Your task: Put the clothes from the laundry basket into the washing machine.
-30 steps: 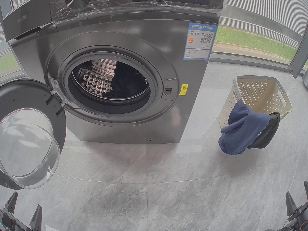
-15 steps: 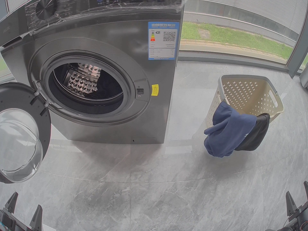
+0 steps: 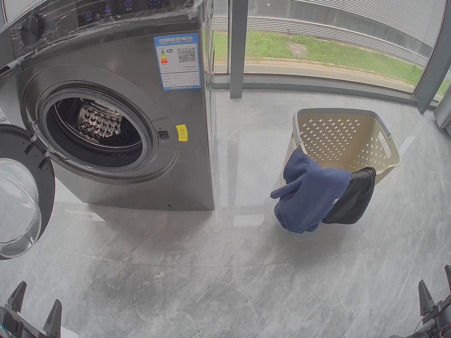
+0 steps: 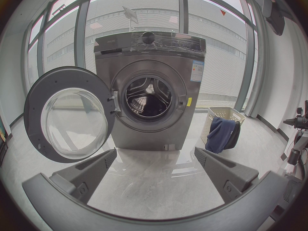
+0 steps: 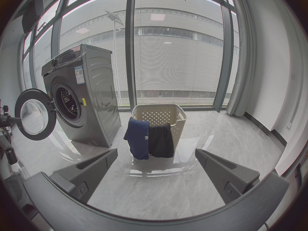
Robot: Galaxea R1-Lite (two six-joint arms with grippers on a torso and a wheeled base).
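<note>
Head view: laundry basket (image 3: 345, 113) on floor fwd-right, nearer right hand (image 3: 434, 278) than left hand (image 3: 38, 294). Both hands spread open, empty, well apart from it. Blue garment (image 3: 310, 195) & black garment (image 3: 350, 198) drape side by side over basket's near rim, long axis hanging down; soft, limp. Basket rigid perforated plastic. Washing machine (image 3: 188, 156) door (image 3: 19, 203) stands open.

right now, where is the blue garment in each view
Head view: right of centre, blue garment draped over the laundry basket rim beside the black garment.
Left wrist view: blue garment on the basket, beside the washing machine.
Right wrist view: blue garment on the basket's near rim.
Shared landmark: laundry basket.
</note>
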